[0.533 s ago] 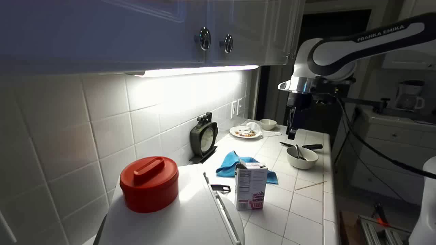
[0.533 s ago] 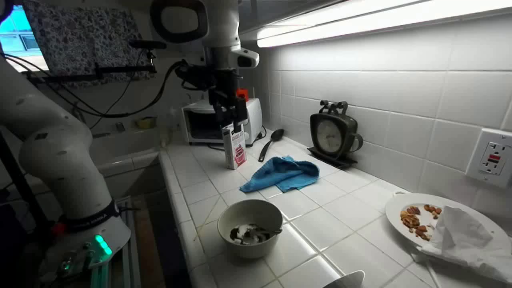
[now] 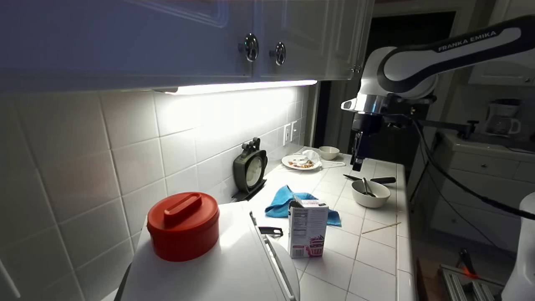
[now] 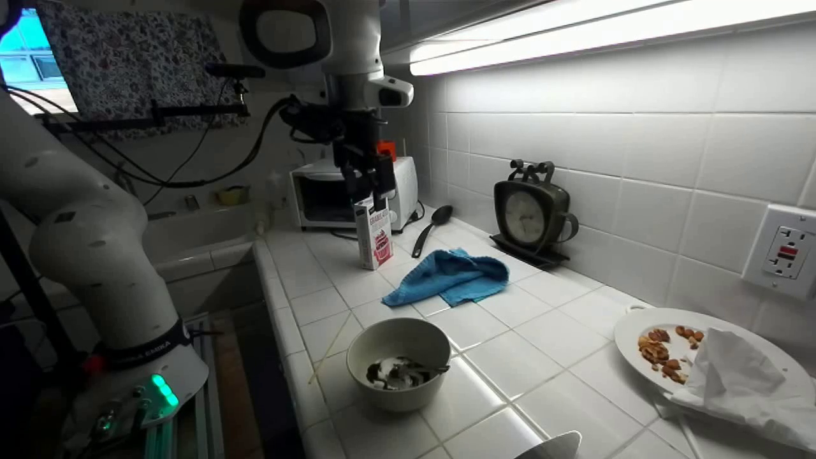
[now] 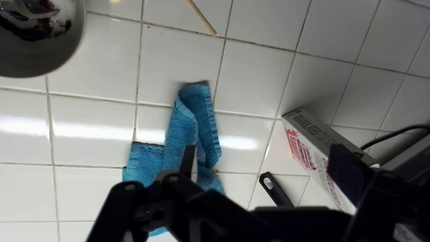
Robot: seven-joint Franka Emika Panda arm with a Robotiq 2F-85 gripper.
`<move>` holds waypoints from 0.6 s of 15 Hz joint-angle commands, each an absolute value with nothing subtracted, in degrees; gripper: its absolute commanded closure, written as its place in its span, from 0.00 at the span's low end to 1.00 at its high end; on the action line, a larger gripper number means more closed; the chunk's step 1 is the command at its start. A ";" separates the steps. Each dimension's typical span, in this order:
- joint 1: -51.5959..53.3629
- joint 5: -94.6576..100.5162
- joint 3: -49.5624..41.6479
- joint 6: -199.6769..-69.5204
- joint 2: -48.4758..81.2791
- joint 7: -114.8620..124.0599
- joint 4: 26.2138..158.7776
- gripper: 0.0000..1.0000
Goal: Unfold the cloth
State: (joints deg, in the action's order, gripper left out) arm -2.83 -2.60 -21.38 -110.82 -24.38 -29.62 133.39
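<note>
I have barely stirred since the earlier frame. In the wrist view the blue cloth (image 5: 178, 137) lies folded over itself left of centre; my claw (image 5: 263, 159) hangs released, jaws wide apart. The carton (image 5: 314, 151) stands at right, the bowl (image 5: 33, 60) upper left.

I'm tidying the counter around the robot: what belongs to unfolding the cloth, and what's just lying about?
Part of the job:
cloth
gripper

Just lying or standing about:
carton
bowls
stick
black spoon
knife
plate
clock
red pot
oven
</note>
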 commanded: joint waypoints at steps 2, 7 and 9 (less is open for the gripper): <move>-4.51 -2.82 -19.54 -124.56 -23.11 -30.87 136.33 0.00; -2.31 -6.63 -21.12 -141.11 -19.56 -35.46 140.26 0.00; -0.83 -10.58 -21.95 -144.93 -17.70 -37.69 141.05 0.00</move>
